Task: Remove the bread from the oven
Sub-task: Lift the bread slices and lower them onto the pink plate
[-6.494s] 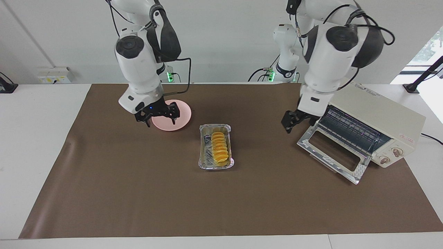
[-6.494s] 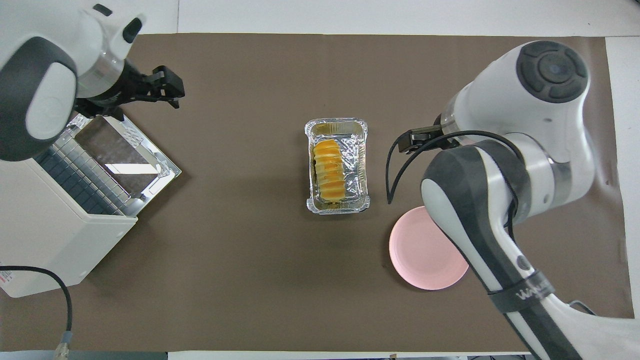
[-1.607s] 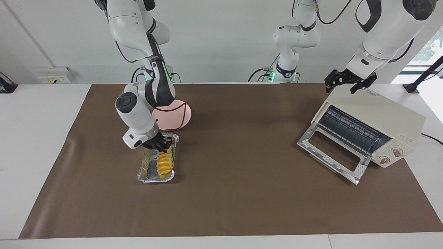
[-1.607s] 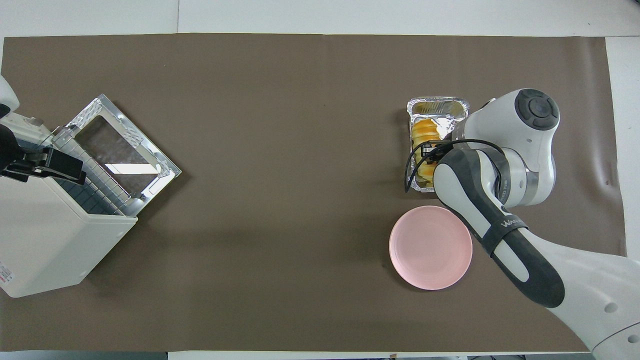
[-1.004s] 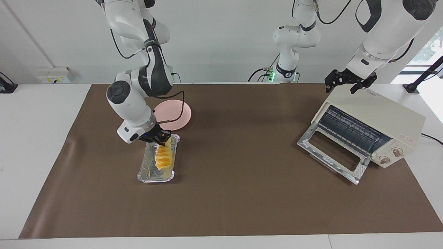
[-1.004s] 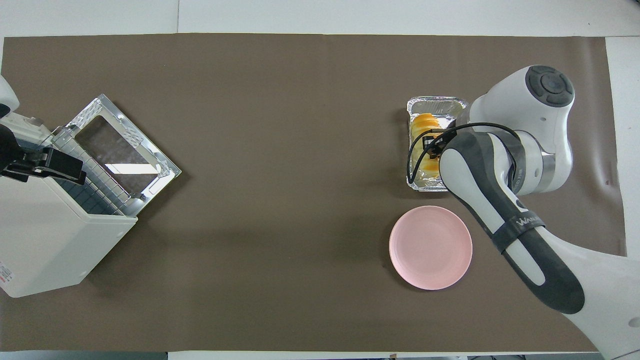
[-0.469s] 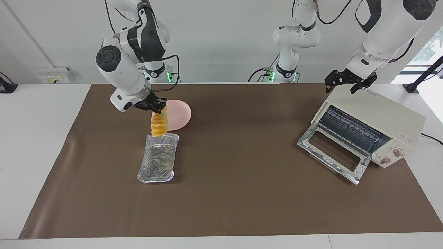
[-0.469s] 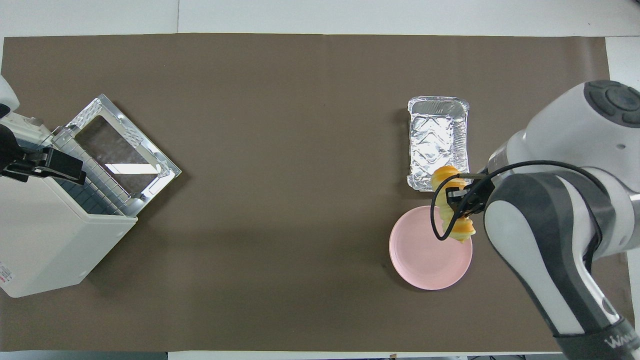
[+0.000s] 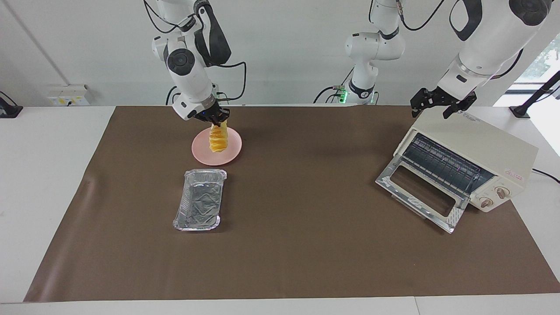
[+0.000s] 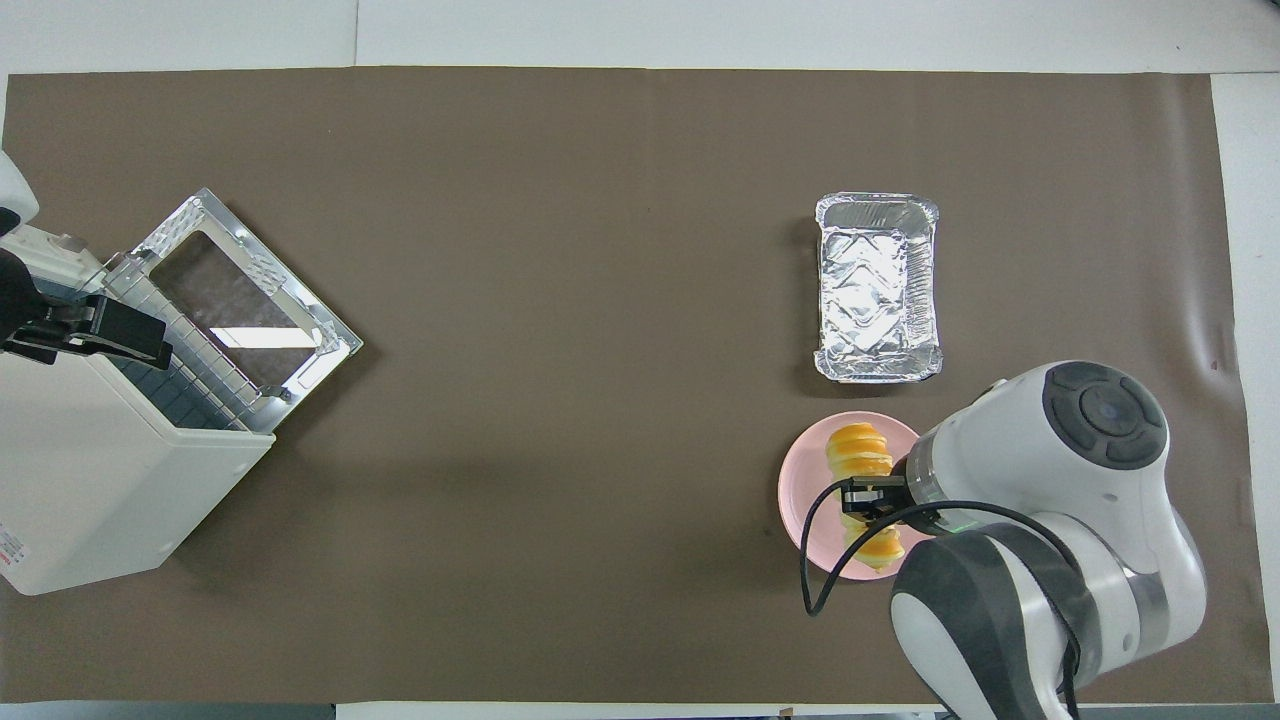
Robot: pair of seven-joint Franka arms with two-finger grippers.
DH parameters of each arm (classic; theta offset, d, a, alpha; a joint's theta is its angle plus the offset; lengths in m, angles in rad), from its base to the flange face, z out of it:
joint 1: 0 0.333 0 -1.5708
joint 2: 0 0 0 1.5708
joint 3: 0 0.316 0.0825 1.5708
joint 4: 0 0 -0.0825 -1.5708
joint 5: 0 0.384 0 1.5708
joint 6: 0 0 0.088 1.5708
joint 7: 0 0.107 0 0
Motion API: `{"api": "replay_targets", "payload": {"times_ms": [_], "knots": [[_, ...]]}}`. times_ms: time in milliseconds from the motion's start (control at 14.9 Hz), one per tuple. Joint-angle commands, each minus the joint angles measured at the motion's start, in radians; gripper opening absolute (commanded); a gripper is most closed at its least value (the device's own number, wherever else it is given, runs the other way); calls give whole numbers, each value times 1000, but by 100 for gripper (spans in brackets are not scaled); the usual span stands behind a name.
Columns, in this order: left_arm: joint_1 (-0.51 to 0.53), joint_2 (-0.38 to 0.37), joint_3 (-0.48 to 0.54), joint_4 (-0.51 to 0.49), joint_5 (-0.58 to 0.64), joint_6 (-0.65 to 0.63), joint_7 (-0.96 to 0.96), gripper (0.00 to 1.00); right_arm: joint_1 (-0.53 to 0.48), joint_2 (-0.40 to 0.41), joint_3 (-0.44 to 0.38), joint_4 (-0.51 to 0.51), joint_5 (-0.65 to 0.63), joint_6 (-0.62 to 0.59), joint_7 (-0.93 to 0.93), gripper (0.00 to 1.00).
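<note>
- Golden-yellow bread [image 9: 217, 140] is held roughly level by my right gripper [image 9: 217, 119], fingers clamped near its middle.
- Bread is over the pink plate [image 9: 199, 151].
- In the overhead view the bread [image 10: 864, 493] lies across the plate [image 10: 798, 490], w/ the right gripper [image 10: 868, 497] pinching it near mid-length.
- Foil tray [image 9: 199, 200] sits on the brown mat [image 9: 288, 245], just beside the plate & farther from the robots than it. No bread in it; overhead shows only crinkled foil [image 10: 877, 287].
- Oven [image 9: 474, 155] stands at the left arm's end of the table, door [image 9: 421, 192] dropped open onto the mat, wire rack [image 9: 442, 164] visible inside, two knobs [image 9: 493, 197] on its front.
- Overhead: oven [image 10: 100, 470] w/ door [image 10: 240, 290] open.
- Left gripper [image 9: 442, 103] waits over the oven's top, near the middle of its open front edge. Fingers look spread apart, nothing btwn them.
- Overhead shows the left gripper [image 10: 95, 328] over the oven's top edge above the rack.
- Bread & oven are well apart, at the two ends of the mat.
</note>
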Motion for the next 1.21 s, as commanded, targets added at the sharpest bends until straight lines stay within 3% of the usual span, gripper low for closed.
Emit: {"api": "replay_targets", "payload": {"times_ms": [0,536,603,669,736,870,1138], "knots": [[2,-30,2,-33,-13,19,5,100,-5,-45,-1,-108,-12,97,3,0],[2,-30,2,-33,-13,19,5,100,2,-34,-1,-207,-12,255,0,0],[4,-30,2,-33,-13,19,5,100,2,-32,-1,-207,-12,254,0,7],[2,-30,2,-33,-13,19,5,100,2,-32,-1,-207,-12,254,2,47],[4,-30,2,-33,-13,19,5,100,-4,-31,-1,-202,-12,249,2,94],[4,-30,2,-33,-13,19,5,100,-8,-35,-2,-161,-12,223,0,100],[4,-30,2,-33,-13,19,5,100,-83,-34,-5,116,-12,-22,-7,100]]}}
